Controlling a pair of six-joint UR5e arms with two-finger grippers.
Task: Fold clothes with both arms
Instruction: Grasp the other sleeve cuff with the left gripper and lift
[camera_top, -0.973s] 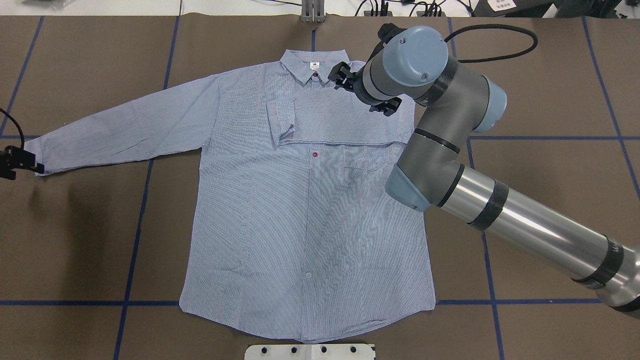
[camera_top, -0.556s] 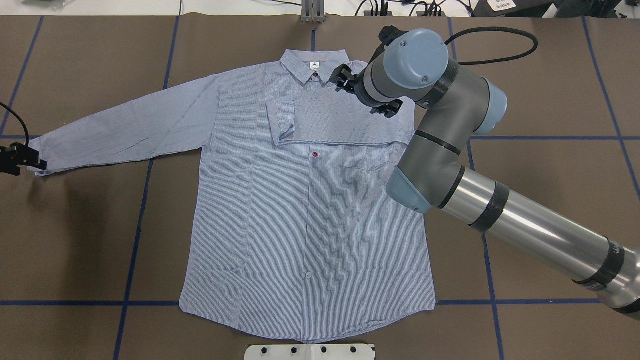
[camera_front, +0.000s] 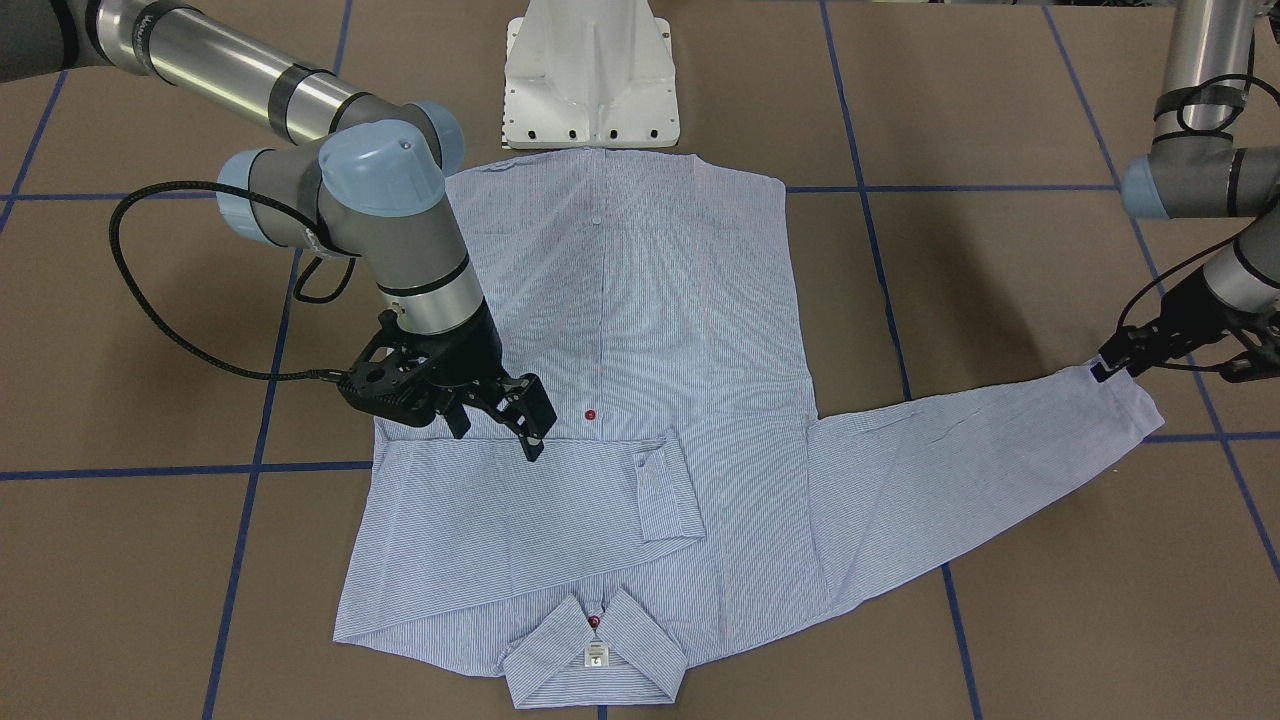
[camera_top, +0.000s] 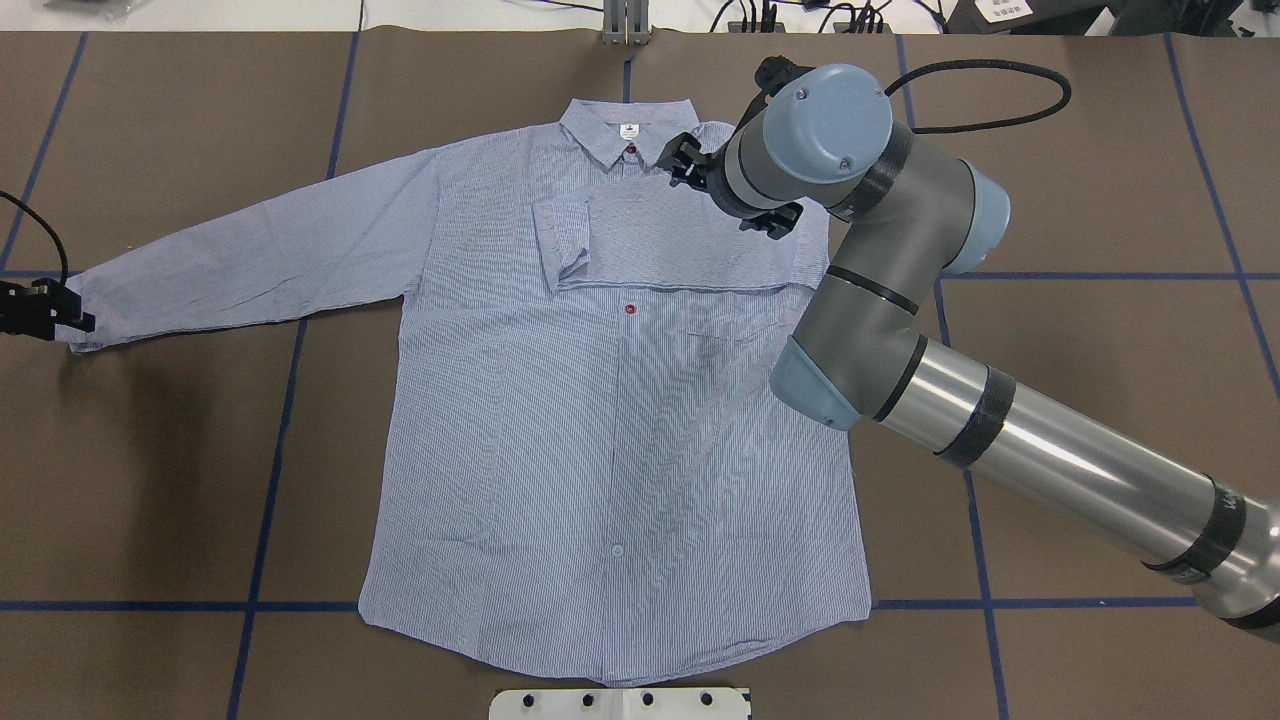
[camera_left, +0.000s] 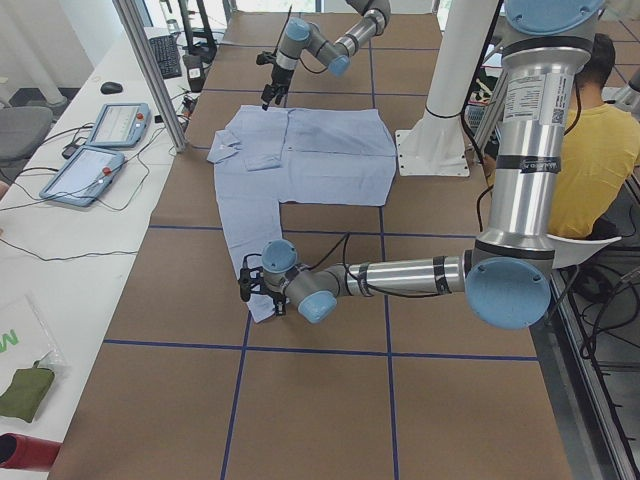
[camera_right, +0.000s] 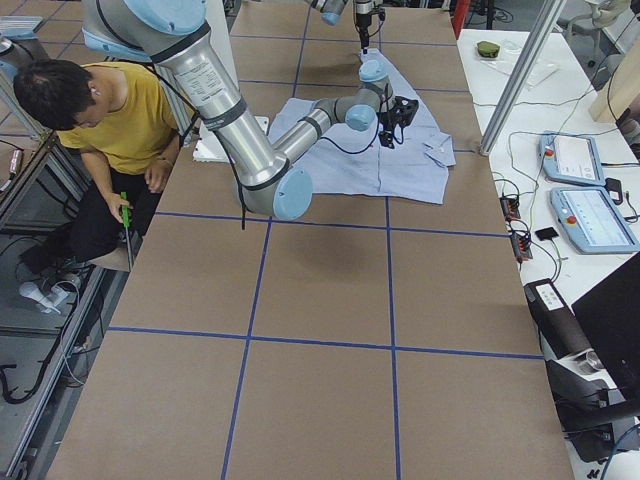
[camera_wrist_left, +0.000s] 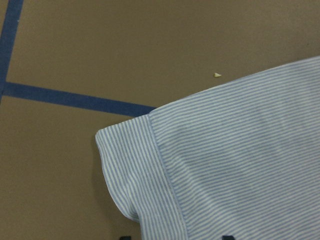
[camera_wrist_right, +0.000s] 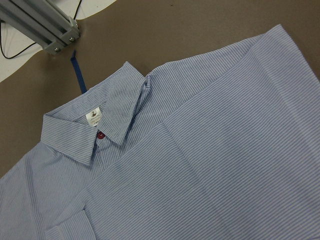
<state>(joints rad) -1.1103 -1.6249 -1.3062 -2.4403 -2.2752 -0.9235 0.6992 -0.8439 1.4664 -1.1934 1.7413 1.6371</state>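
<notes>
The light blue striped shirt (camera_top: 600, 420) lies flat and face up on the brown table, with its collar (camera_wrist_right: 95, 130) at the far edge. Its left sleeve is folded across the chest (camera_front: 560, 480). Its other sleeve stretches out sideways (camera_top: 250, 250). My right gripper (camera_front: 497, 432) is open and empty and hovers over the folded sleeve near the shoulder; it also shows in the overhead view (camera_top: 725, 190). My left gripper (camera_top: 60, 310) is at the outstretched sleeve's cuff (camera_wrist_left: 135, 170). Its fingertips stand apart over the flat cuff. It also shows in the front view (camera_front: 1103, 368).
The white pedestal base (camera_front: 590, 80) stands at the shirt's hem. Blue tape lines (camera_top: 270, 450) cross the table. An aluminium post (camera_top: 625, 25) stands beyond the collar. A person in yellow (camera_right: 110, 110) sits beside the robot. Tablets (camera_left: 100, 140) lie on a side table.
My left gripper has crept toward the far side along the cuff; the sleeve has stayed put. My right gripper has shifted only slightly over the folded sleeve.
</notes>
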